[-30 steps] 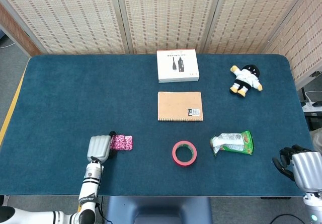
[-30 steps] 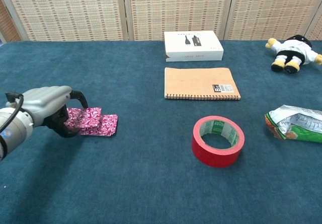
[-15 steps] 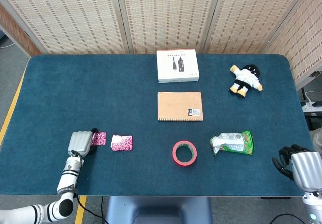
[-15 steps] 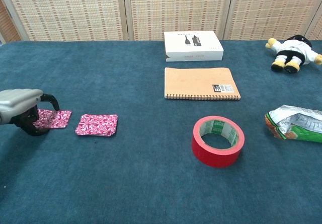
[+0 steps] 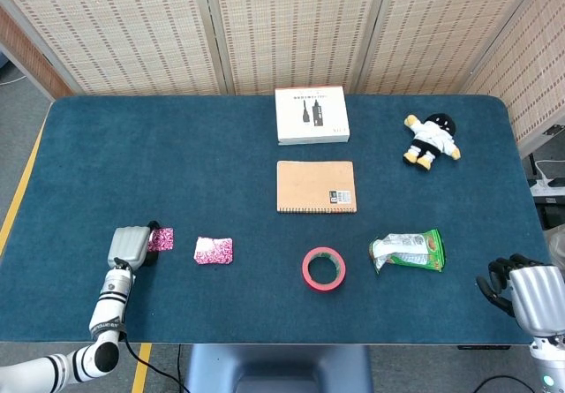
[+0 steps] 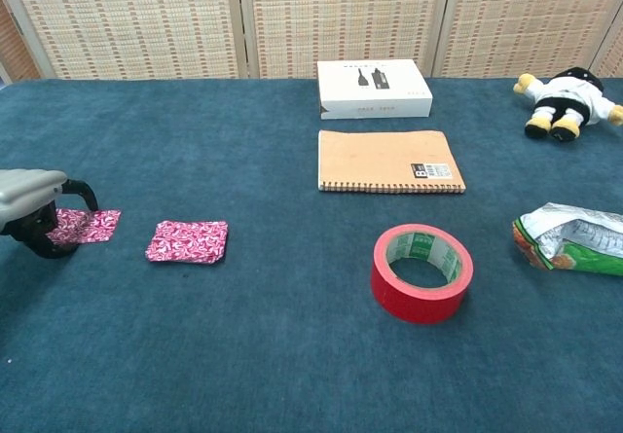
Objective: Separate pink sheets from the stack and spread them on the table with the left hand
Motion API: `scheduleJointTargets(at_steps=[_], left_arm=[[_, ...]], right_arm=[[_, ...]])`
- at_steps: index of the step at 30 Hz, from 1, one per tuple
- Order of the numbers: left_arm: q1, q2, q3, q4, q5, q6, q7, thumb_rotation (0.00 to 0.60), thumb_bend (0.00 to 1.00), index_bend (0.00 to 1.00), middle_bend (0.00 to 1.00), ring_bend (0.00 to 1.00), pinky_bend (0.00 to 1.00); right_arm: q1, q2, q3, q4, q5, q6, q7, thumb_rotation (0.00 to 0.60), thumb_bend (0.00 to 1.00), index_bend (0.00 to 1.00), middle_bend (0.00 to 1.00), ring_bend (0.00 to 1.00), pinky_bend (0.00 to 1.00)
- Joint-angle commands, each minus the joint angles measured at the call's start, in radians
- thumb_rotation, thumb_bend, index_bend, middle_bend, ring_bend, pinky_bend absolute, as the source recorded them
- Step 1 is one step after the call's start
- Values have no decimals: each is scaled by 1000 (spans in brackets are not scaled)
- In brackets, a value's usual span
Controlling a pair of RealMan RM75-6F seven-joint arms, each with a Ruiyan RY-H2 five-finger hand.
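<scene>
A small stack of pink patterned sheets (image 5: 214, 250) (image 6: 189, 241) lies flat on the blue table, left of centre. One separate pink sheet (image 5: 161, 238) (image 6: 86, 226) sits further left, flat on the cloth. My left hand (image 5: 130, 246) (image 6: 31, 209) covers that sheet's left end, its fingers curled down onto it. My right hand (image 5: 524, 292) hangs off the table's near right corner with its fingers curled and nothing in it.
A red tape roll (image 5: 323, 268) (image 6: 421, 271), a green snack bag (image 5: 408, 251) (image 6: 574, 239), a brown notebook (image 5: 316, 186) (image 6: 389, 161), a white box (image 5: 311, 115) (image 6: 373, 89) and a plush doll (image 5: 431, 139) (image 6: 569, 101) lie to the right and far side.
My left hand has dragged one pink sheet leftward off the stack, opening a gap between it and the remaining sheets. The right hand has not moved.
</scene>
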Motion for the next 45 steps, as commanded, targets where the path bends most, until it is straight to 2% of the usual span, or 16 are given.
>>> scheduleJointTargets(at_steps=[1, 5, 9, 19, 26, 33, 37, 45], left_arm=[[0, -3, -1, -5, 2, 13, 9, 600, 347, 178, 1000, 1000, 1000], [1, 8, -8, -38, 3, 32, 22, 600, 348, 90, 1000, 1000, 1000], [1, 28, -9, -87, 5, 52, 45, 600, 355, 65, 1000, 1000, 1000], [-3, 106, -15, -308, 9, 79, 74, 600, 361, 101, 1000, 1000, 1000], [-42, 85, -24, -445, -9, 108, 140, 600, 360, 105, 1000, 1000, 1000], [-79, -22, -24, -445, -77, 175, 235, 600, 360, 98, 1000, 1000, 1000], [-95, -99, -20, -400, -103, 230, 293, 600, 361, 97, 1000, 1000, 1000], [-108, -190, -28, -319, -145, 276, 342, 600, 360, 140, 1000, 1000, 1000]], right_arm=[[1, 0, 0, 0, 1, -1, 0, 600, 169, 853, 786, 661, 842], [1, 0, -1, 0, -1, -1, 0, 600, 169, 853, 786, 660, 842], [0, 0, -2, 0, -3, 2, 1, 600, 169, 853, 786, 660, 842], [2, -2, -2, 2, -3, -1, -1, 600, 168, 853, 786, 660, 842], [3, -3, -2, 2, -3, -3, -3, 600, 169, 853, 786, 661, 842], [2, 1, -3, 0, -5, 1, 3, 600, 169, 853, 786, 660, 842], [3, 3, -3, -1, -4, -2, 4, 600, 169, 853, 786, 660, 842], [4, 4, -3, -3, -4, -3, 6, 600, 168, 853, 786, 661, 842]])
